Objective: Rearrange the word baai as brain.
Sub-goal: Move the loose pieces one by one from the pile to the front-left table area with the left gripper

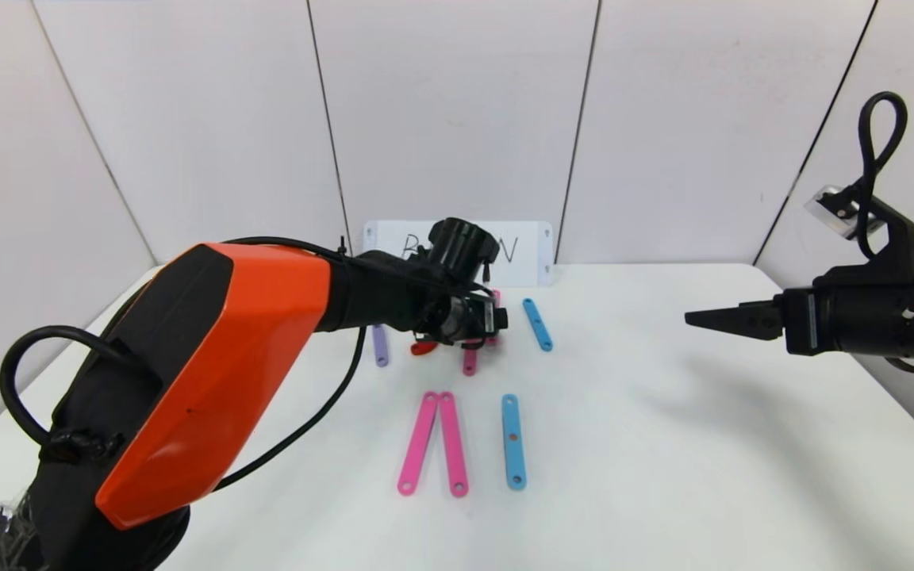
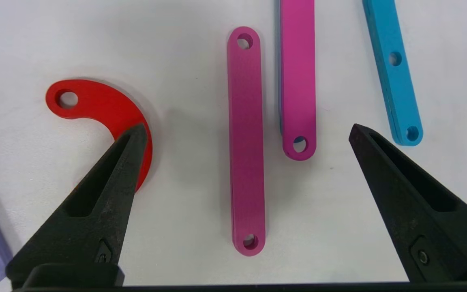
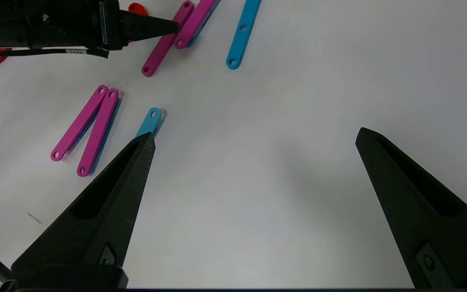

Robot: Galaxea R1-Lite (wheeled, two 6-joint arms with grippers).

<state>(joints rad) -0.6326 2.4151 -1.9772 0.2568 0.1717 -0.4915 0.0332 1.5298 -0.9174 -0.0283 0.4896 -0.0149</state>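
Pink strip (image 2: 246,142) lies between the spread left claw (image 2: 245,129) fingers.

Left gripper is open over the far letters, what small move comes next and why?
Probably lift the left gripper straight up a little. Its jaws stand wide open, holding nothing, with one fingertip over the red curve and a pink strip lying flat between them. The right gripper hovers open, off to the side.

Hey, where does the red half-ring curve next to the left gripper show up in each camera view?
Head view: the red half-ring curve peeks out just below the left gripper, at mid-table.
Left wrist view: large, partly behind one open finger.
Right wrist view: only a sliver at the frame edge, behind the left gripper.
Shared landmark: the two pink strips beside the curve.
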